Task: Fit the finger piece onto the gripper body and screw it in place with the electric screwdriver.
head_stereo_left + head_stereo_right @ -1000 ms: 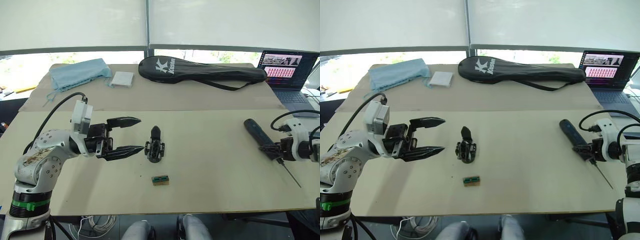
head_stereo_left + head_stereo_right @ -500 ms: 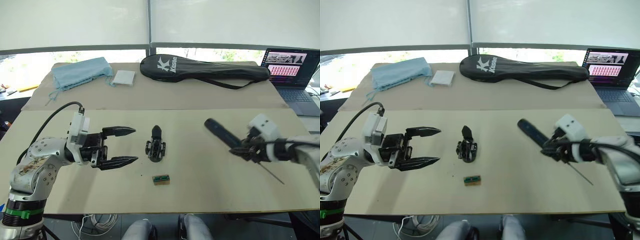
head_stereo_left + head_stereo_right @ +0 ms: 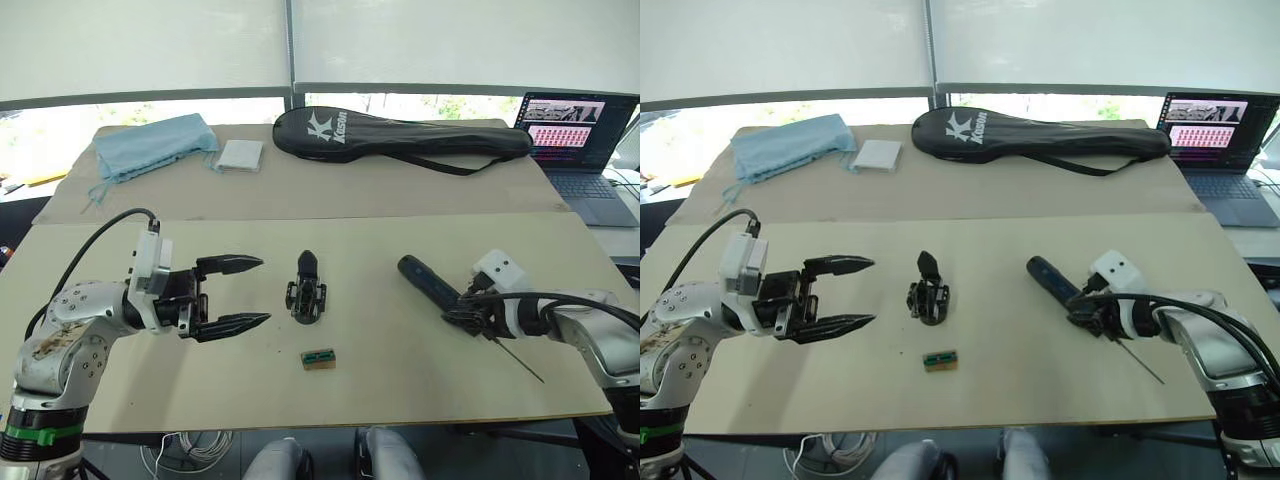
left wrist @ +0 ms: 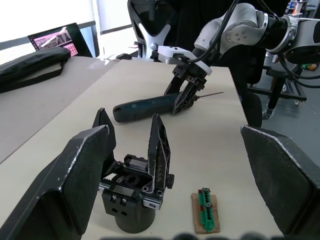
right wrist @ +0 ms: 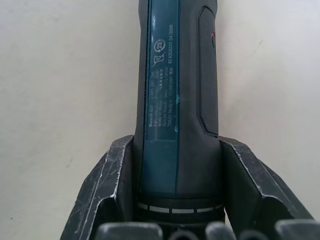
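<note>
The body (image 3: pixel 306 297) is stood mid-table at 3 o'clock from the spread, empty left gripper (image 3: pixel 236 296), the nearer one, while the screwdriver (image 3: pixel 432 286), clamped by the right gripper (image 3: pixel 472 315), is angled 10-to-4 o'clock.

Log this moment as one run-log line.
right gripper: shut on electric screwdriver | left gripper: open beside gripper body | screwing: not begun
</note>
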